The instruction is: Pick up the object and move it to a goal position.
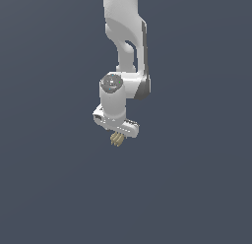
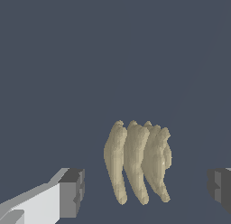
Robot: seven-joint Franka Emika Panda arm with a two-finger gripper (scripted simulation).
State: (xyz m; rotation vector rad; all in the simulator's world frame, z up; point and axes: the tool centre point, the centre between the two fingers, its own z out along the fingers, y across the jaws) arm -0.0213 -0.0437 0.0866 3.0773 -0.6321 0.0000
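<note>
Two grey fingertips of my pincer frame the wrist view, with the object between them.

Between the fingertips lies the object, a small beige lump with several long parallel lobes, like a little bunch. My pincer is spread wide: one fingertip is apart from the object on one side, and the other fingertip stands further away on the other side, so neither one touches it. From the exterior view, my white arm hangs down from above, and the object shows just below the pincer, much smaller than it. All around is a plain dark blue-grey surface; whether the object rests on it, I cannot tell.
</note>
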